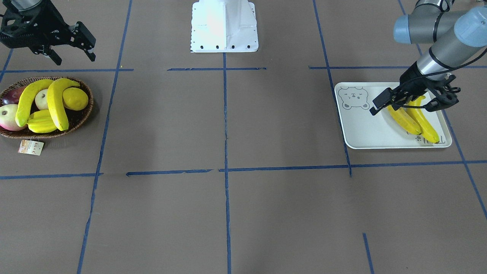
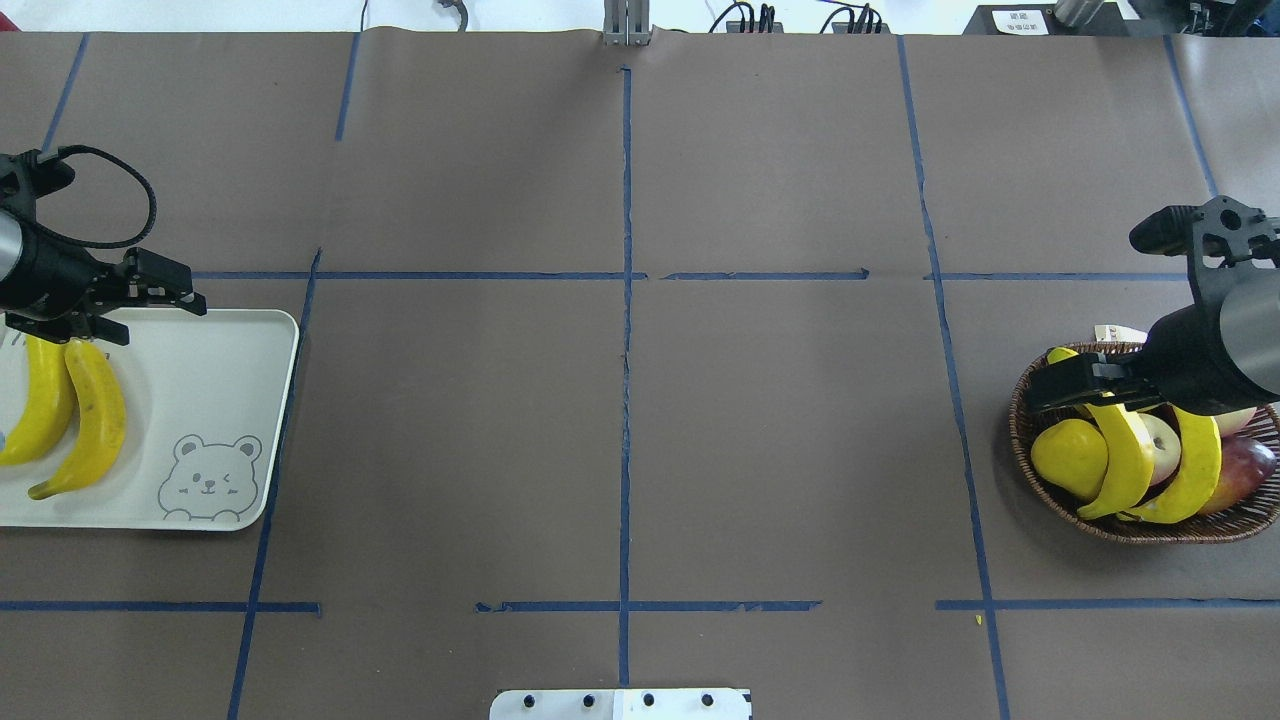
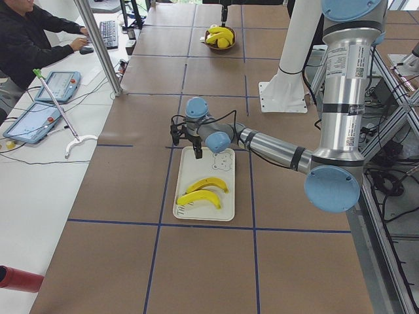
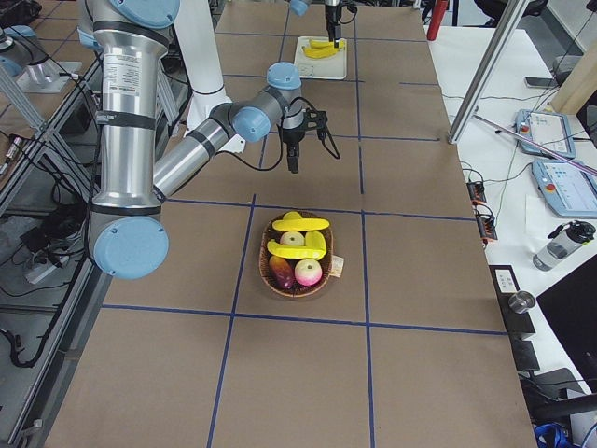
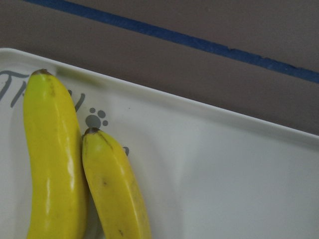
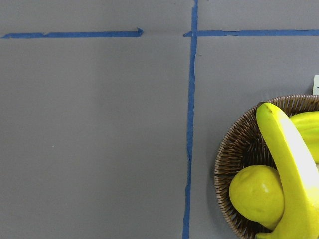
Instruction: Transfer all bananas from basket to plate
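Right gripper (image 1: 72, 53) hovers raised near the basket (image 1: 81, 118), jaws spread, nothing held. Left gripper (image 1: 409, 102) hangs over the plate (image 1: 359, 129), jaws likewise apart and empty, just above the stem ends of two bananas (image 1: 404, 120) that lie side by side and touching. Two more lie in the basket. The top banana (image 1: 57, 103) is draped over a lemon (image 1: 76, 98) and other fruit, and the second banana (image 1: 27, 102) sits beside it, their upper ends meeting. Judgement: task half done. You should expect these to be light, rigid and glossy, so prone to slip or roll between the fingers. Take the top banana first, across its middle where the body is thickest, with the jaws square to the curve, and avoid the tapered ends. Watch that your lift does not drag the lemon or tip the basket.
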Controlling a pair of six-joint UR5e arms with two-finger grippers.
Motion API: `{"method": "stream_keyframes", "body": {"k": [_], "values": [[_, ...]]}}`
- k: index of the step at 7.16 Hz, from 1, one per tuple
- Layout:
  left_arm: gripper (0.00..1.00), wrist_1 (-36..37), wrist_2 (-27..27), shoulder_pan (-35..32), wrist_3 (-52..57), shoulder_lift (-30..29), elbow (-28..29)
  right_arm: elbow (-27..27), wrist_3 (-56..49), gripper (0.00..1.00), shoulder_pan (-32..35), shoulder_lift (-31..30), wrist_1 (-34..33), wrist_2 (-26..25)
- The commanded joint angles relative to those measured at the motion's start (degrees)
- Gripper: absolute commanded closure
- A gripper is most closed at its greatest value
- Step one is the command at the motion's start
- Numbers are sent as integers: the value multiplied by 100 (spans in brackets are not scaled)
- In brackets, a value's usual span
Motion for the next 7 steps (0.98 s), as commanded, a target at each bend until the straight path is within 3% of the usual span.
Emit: {"method": "stream_keyframes", "body": {"k": [1, 3, 5, 7], "values": [[1, 0, 7, 57, -266, -185, -13, -438, -204, 0, 157, -747, 1301, 265], [1, 0, 60, 302, -703, -447, -13, -1298, -319, 0, 343, -1100, 2656, 556], [1, 0, 60, 356, -785, -519, -57, -1897, -380, 0, 343, -1110, 3134, 557], [1, 0, 60, 356, -785, -528, -66, -2119, -371, 0, 334, -1057, 3145, 556]]}}
